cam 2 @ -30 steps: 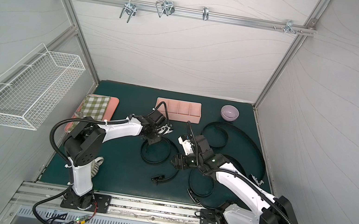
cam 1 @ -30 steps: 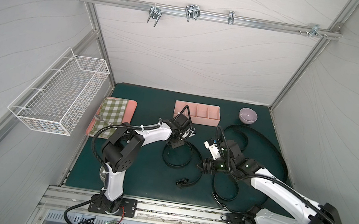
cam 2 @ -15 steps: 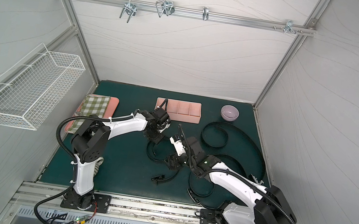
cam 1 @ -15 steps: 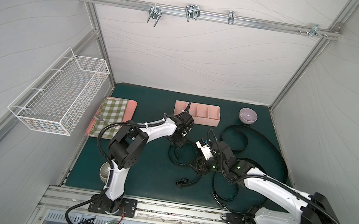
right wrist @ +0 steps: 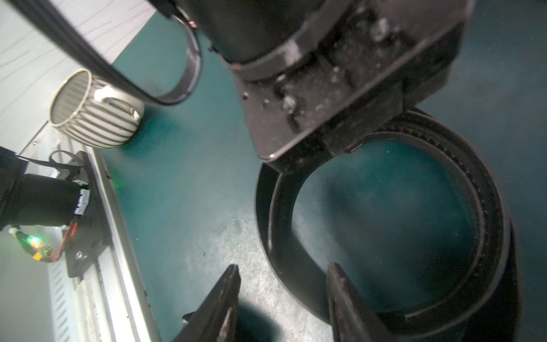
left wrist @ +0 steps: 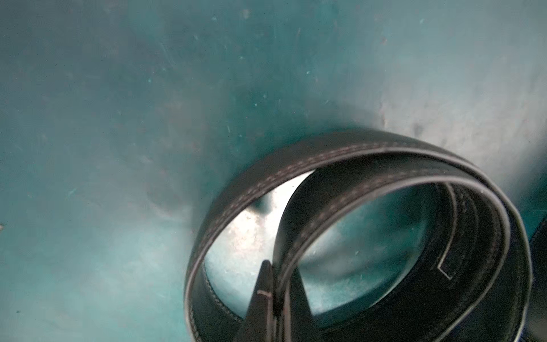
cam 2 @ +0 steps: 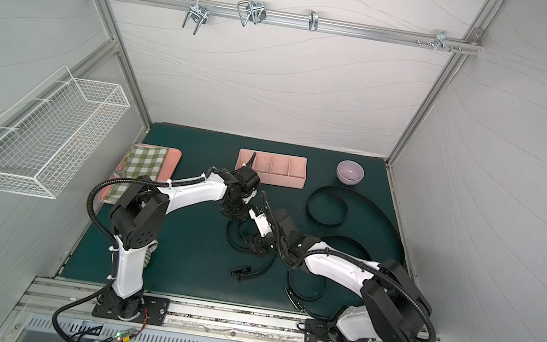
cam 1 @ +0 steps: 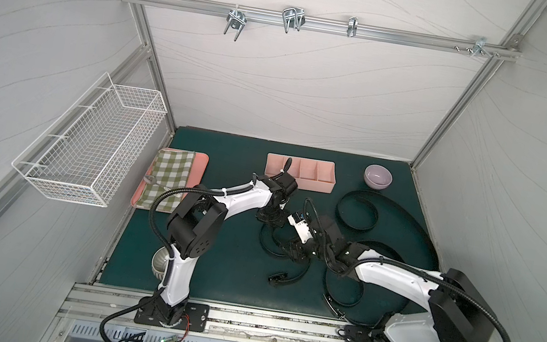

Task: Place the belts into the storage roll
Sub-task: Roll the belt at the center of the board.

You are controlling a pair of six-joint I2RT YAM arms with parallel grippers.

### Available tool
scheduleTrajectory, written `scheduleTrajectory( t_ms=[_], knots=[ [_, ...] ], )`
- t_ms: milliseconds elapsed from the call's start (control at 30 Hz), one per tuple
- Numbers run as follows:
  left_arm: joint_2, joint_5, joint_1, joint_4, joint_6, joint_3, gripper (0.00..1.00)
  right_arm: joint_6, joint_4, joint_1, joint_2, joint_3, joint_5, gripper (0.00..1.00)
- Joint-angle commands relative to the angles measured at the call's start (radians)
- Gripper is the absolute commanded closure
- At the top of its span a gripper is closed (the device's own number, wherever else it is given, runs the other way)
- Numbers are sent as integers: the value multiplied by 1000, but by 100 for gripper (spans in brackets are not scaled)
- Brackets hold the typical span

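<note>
"Belt (left wrist: 355, 165) status, and where is it?"

"On the green counter (cam 1: 223, 245), mid-workspace, short of the storage roll (cam 1: 314, 186). My left gripper (left wrist: 278, 275) is pinched tight on an inner turn of the strap. My right gripper (right wrist: 283, 266) stands half-spread at the coil's outer wall, holding nothing."

"Which step?"

"Rolling it up, I judge. Next I need the right jaws to close on the loose turns and tighten the coil before any lift to a compartment."

"Material?"

"Black stitched leather, matte, likely springy on edge. The roll is smooth pale-pink plastic with thin dividers."
</note>
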Motion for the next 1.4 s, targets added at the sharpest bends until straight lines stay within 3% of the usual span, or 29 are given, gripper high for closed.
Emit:
scheduleTrajectory(
  t_ms=[0, 333, 733, 900, 1000, 1067, 1100, 1267, 1367],
  knots=[
    [23, 13, -3, -12, -32, 43, 100, 0, 43, 9, 27, 17, -11, 54],
    [28, 32, -4, -4, -41, 39, 100, 2, 44, 9, 88, 62, -48, 71],
    [28, 42, -7, 1, -47, 36, 100, 0, 35, 8, 132, 83, -76, 78],
    [27, 48, -6, 5, -48, 30, 100, 3, 31, 7, 133, 85, -73, 88],
    [21, 59, -6, 8, -48, 25, 100, 6, 32, 5, 133, 84, -70, 100],
    [2, 65, -6, 23, -52, 11, 100, 10, 35, 4, 126, 78, -67, 100],
    [-15, 61, -6, 36, -61, -2, 95, 9, 36, 3, 124, 74, -68, 100],
    [-205, 5, 4, 183, -133, -135, 43, 8, 55, 1, 86, 31, -77, 100],
    [-368, -48, 15, 260, -153, -232, 2, 6, 45, -3, 65, 16, -79, 100]
  ],
)
